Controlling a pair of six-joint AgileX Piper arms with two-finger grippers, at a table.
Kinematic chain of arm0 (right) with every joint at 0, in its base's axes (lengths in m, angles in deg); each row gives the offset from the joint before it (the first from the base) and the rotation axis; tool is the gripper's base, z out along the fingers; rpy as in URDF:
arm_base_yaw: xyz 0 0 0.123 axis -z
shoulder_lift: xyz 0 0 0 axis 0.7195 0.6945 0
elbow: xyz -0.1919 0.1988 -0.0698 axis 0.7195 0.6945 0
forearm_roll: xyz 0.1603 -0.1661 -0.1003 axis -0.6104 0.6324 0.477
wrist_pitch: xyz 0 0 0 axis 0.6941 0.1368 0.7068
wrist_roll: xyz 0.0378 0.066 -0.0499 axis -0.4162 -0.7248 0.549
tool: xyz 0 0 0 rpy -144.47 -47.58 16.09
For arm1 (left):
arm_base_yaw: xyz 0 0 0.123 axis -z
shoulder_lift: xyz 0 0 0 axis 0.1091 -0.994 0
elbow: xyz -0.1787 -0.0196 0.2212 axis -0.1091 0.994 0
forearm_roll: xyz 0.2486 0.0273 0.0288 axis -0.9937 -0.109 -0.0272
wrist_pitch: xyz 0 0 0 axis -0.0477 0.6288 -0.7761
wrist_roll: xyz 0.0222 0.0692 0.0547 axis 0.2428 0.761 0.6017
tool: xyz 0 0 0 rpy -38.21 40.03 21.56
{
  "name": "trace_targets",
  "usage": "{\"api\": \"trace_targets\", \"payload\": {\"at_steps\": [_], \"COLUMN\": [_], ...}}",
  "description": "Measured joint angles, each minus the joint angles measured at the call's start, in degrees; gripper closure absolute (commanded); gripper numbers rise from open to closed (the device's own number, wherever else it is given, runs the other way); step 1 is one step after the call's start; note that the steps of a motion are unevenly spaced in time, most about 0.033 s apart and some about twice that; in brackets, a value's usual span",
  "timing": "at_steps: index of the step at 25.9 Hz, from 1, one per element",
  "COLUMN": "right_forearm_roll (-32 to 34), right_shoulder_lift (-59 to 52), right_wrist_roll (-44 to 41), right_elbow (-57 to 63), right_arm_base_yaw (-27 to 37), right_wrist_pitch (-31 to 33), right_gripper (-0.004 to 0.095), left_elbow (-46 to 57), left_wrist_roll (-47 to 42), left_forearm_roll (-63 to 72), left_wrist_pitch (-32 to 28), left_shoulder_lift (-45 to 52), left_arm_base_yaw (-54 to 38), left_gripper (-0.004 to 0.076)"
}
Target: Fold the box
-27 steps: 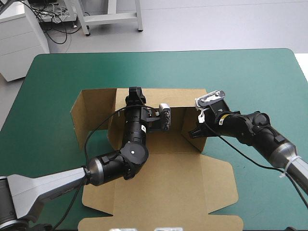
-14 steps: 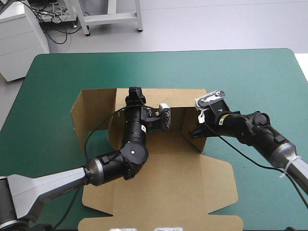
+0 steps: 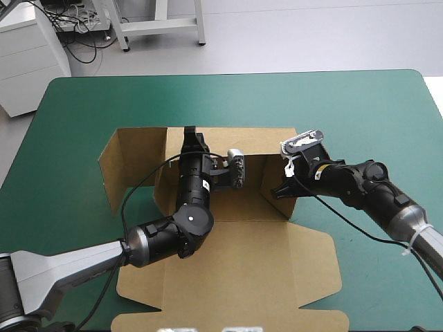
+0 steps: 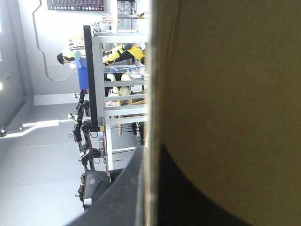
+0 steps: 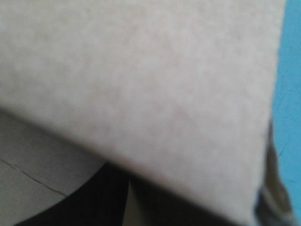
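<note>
The brown box (image 3: 242, 256) lies in the middle of the teal-green cover, its back wall raised, a side flap standing out at the left and its lid flat toward the near edge. My left gripper (image 3: 192, 135) sits on the top edge of the back wall. In the left wrist view the board's edge (image 4: 151, 94) runs between the black fingers (image 4: 127, 197), which are shut on it. My right gripper (image 3: 282, 188) is at the raised right side wall. In the right wrist view the box (image 5: 141, 80) fills the picture and hides the tips of that gripper (image 5: 129, 197), which is shut on the wall.
Bare teal-green cover (image 3: 346, 104) stretches behind the box to the far edge and along the right side (image 3: 387, 290). The box's front flaps (image 3: 228, 319) reach almost to the table's near edge. The left arm lies across the box's left half.
The box's left flap and front flaps have crept slightly to the left. Both arms stay almost where they were, the left gripper now shut on the back wall, the right still holding the side wall.
</note>
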Motion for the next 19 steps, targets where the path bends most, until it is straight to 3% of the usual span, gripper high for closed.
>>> {"api": "trace_targets", "payload": {"at_steps": [2, 4, 6, 8, 10, 12, 19], "right_forearm_roll": [0.0, 0.0, 0.0, -0.36, -1.13, -1.19, 0.22], "right_shoulder_lift": [0.0, 0.0, 0.0, 0.0, 0.0, 0.0, 0.0], "right_wrist_roll": [0.06, 0.33, 0.47, 0.4, -0.05, -0.84, -5.25], "right_elbow": [0.0, 0.0, 0.0, 0.0, 0.0, 0.0, 0.0], "right_arm_base_yaw": [0.0, 0.0, 0.0, 0.0, -0.07, -0.12, -0.2], "right_wrist_pitch": [0.0, 0.0, 0.0, 0.17, 0.44, 0.64, 2.03], "right_gripper": [0.0802, 0.0671, 0.0513, 0.0291, 0.0179, 0.0141, 0.0143], "left_elbow": [0.0, 0.0, 0.0, 0.0, 0.0, 0.0, 0.0], "left_wrist_roll": [0.05, 0.05, 0.05, 0.05, 0.05, 0.05, 0.05], "left_forearm_roll": [0.0, 0.0, 0.0, 0.65, 1.57, 1.92, 2.33], "left_wrist_pitch": [0.0, 0.0, 0.0, 0.18, 0.18, 0.18, 0.23], "left_shoulder_lift": [0.0, 0.0, 0.0, 0.0, 0.0, -0.05, -0.05], "left_arm_base_yaw": [0.0, 0.0, 0.0, 0.0, 0.0, 0.0, 0.0], "left_gripper": [0.0743, 0.0743, 0.0743, 0.0743, 0.0743, 0.0743, 0.0743]}}
